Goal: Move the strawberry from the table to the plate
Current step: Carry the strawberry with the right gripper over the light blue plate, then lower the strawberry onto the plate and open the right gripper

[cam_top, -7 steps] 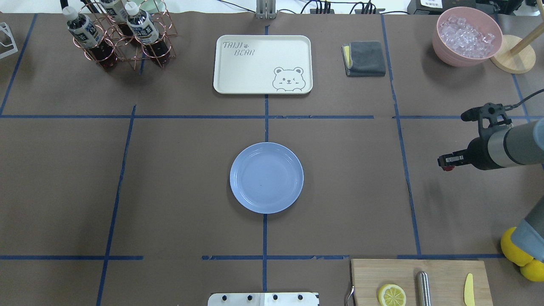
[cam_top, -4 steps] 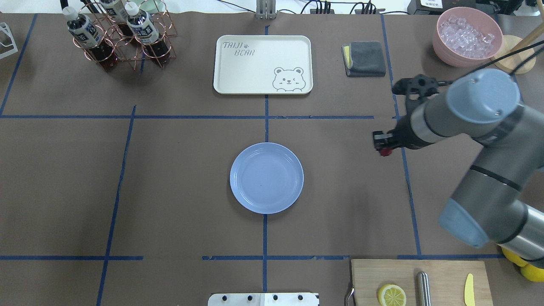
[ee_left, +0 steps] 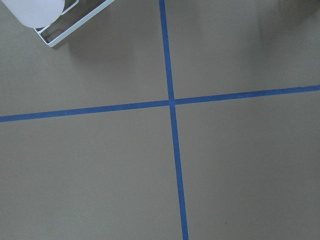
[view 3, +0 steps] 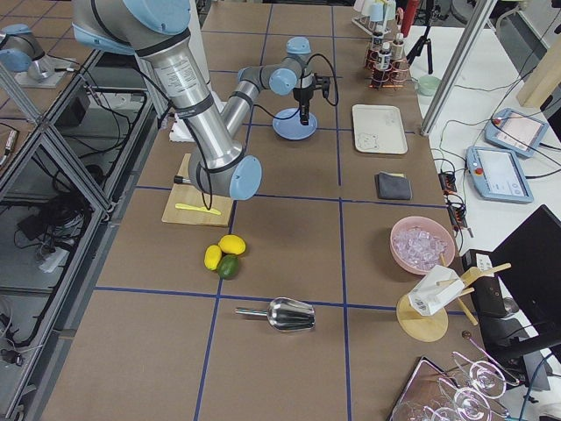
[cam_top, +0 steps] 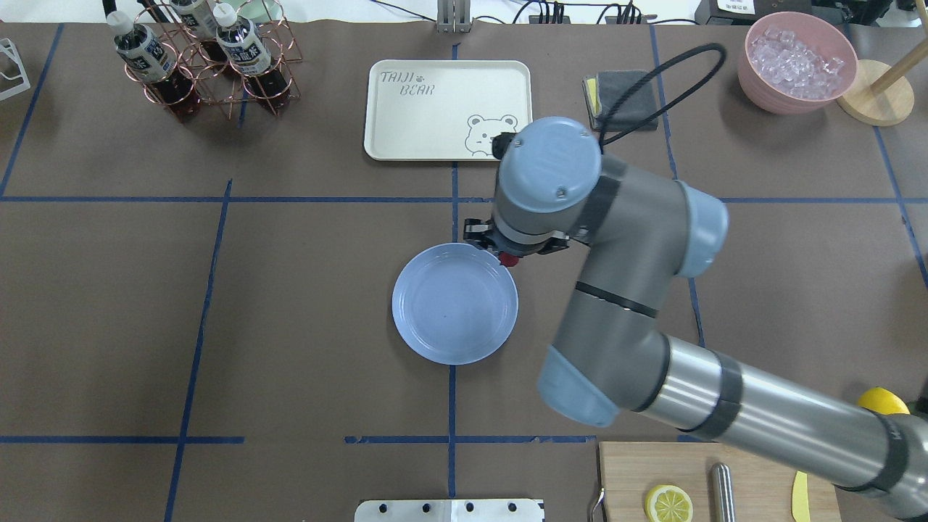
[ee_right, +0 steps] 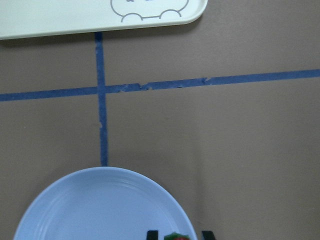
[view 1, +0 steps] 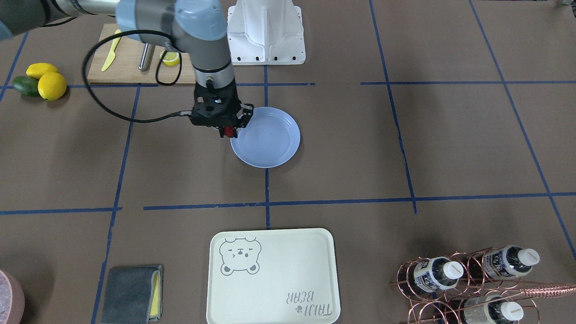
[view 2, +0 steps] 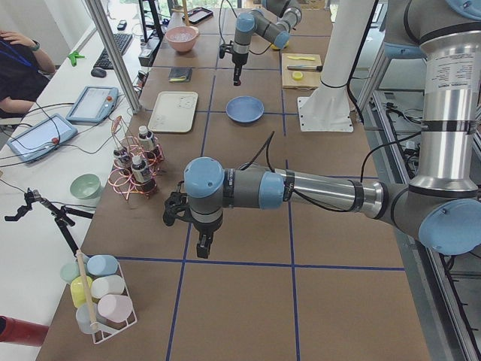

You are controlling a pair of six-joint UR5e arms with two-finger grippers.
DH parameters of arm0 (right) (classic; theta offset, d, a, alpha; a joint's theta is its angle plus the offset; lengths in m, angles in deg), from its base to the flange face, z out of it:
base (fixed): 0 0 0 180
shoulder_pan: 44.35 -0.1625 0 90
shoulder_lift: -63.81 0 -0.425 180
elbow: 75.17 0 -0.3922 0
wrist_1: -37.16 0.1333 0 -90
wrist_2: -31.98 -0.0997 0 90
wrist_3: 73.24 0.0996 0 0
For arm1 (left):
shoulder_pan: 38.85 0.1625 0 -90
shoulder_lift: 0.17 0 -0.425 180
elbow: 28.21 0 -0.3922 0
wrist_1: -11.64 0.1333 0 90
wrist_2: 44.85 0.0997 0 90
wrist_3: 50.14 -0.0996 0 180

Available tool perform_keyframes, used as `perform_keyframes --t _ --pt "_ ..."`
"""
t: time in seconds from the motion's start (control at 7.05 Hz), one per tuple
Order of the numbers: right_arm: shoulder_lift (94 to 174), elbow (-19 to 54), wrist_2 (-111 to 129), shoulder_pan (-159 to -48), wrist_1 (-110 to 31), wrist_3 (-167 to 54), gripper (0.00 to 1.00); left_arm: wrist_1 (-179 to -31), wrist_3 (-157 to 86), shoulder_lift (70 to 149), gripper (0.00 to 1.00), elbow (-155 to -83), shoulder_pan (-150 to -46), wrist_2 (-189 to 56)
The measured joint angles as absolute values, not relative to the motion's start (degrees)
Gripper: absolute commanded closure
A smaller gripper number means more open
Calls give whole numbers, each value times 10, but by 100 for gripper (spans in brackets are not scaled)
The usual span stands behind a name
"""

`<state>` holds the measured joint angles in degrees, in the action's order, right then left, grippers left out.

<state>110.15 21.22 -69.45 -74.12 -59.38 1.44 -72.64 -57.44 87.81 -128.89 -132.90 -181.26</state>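
My right gripper point(cam_top: 509, 255) is shut on the strawberry point(cam_top: 510, 259), a small dark-red berry. It hangs over the far right rim of the light-blue plate point(cam_top: 449, 312) at the middle of the table point(cam_top: 290, 290). The front-facing view shows the strawberry point(view 1: 229, 132) just above the edge of the plate point(view 1: 274, 139). In the right wrist view the berry point(ee_right: 177, 236) peeks in between the fingertips point(ee_right: 151, 234), over the plate point(ee_right: 100, 210). My left gripper point(view 2: 203, 245) shows only in the exterior left view, low over bare table, and I cannot tell its state.
The cream bear tray point(cam_top: 435, 109) lies beyond the plate. A copper rack of bottles point(cam_top: 210, 58) is far left, a grey cloth point(cam_top: 625, 98) and a pink bowl of ice point(cam_top: 797, 61) far right. A cutting board point(cam_top: 754, 471) with a lemon half sits near right.
The right arm has swept left from the table's right side to the plate's far right rim, carrying the strawberry in its shut gripper.
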Motion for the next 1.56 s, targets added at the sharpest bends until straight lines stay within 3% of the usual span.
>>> perform_keyframes --t 0.28,0.57,1.56 --pt "1031 87 -662 -713 -541 53 100 -727 -574 878 0 -1292 -1329 -1813" --pt "1018 30 -651 -698 -497 64 100 -727 -574 880 0 -1293 -1329 -1814" --pt "1038 58 -649 -683 -533 70 100 -738 -574 882 0 -1292 -1328 -1814"
